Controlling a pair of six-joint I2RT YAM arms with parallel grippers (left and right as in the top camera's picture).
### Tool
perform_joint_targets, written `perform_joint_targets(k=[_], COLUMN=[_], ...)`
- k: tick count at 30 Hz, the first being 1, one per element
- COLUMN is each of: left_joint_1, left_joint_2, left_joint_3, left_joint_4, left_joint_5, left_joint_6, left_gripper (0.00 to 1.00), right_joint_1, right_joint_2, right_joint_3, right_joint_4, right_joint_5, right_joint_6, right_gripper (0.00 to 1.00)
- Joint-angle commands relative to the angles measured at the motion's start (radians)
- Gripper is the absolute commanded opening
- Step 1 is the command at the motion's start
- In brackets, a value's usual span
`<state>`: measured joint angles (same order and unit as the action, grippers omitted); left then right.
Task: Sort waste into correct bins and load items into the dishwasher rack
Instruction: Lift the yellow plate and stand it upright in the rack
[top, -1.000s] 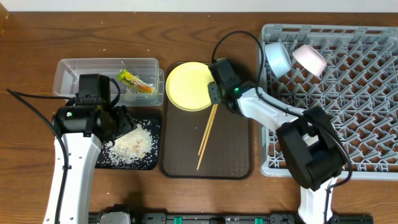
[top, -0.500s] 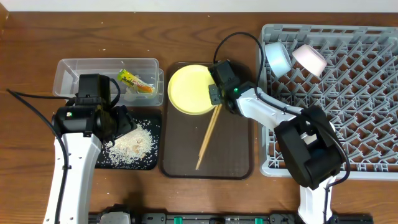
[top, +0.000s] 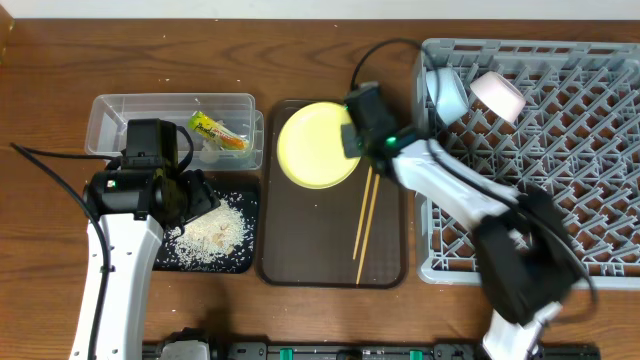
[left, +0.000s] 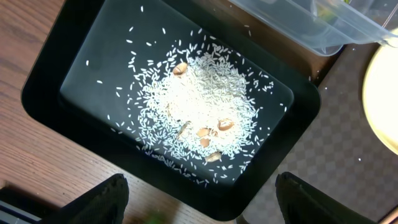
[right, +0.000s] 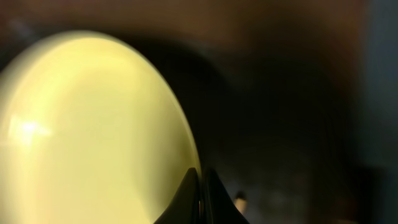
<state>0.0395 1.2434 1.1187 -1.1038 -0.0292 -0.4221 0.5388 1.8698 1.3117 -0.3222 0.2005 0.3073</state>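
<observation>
Rice (left: 199, 115) lies in a loose white heap in the middle of the glossy black tray (left: 43, 81), with a few tan bits mixed in and stray grains scattered toward its walls. The left gripper (left: 200, 186) hangs above that tray with its jaws spread wide and nothing between them. Just beyond the black tray sits the clear tub (top: 110, 115), and the green-and-orange wrapper (top: 218, 132) lies inside it toward its right end.

The right gripper (top: 352, 135) is closed on the right rim of the round yellow plate (top: 315, 148); the blurred right wrist view shows its two dark fingers (right: 186, 199) pressed together at the plate's edge. The plate is over the far end of the dark brown serving tray (top: 300, 265); I cannot tell whether it is touching the tray. The chopsticks (top: 365, 225) lie side by side on the brown tray's right half, their far ends near the plate's rim.

To the right stands the grey dishwasher rack (top: 580, 170). The light blue bowl (top: 445, 92) and the pale pink bowl (top: 497, 95) sit tipped among the pegs in its far left corner, just beside each other.
</observation>
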Motion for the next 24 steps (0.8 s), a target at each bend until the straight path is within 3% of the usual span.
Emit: perform_joint_targets(k=[1,12,19,24], left_joint_1=[0.006,0.006,0.006,0.006], left_joint_2=[-0.007,-0.007,-0.007,-0.007], left_joint_3=[-0.004,-0.004,-0.004,-0.004], left_joint_4=[-0.006,-0.006,-0.006,-0.006], left_joint_5=[-0.005,-0.005,-0.005,-0.005], left_joint_6=[-0.003,-0.003,-0.003,-0.003], left_gripper=[0.79,0.79,0.79,0.79], right_joint_1=[-0.032,-0.177,-0.271,-0.296], right_joint_2=[-0.181,-0.533,-0.582,-0.547], right_joint_3=[0.004,0.004,0.004,0.003], right_joint_4=[-0.04,-0.343,-0.383,-0.421], right_joint_5=[0.085,0.482,0.64,0.664], right_joint_6=[-0.102,-0.347,-0.681,-0.705], right_gripper=[0.01,0.01,0.01,0.01])
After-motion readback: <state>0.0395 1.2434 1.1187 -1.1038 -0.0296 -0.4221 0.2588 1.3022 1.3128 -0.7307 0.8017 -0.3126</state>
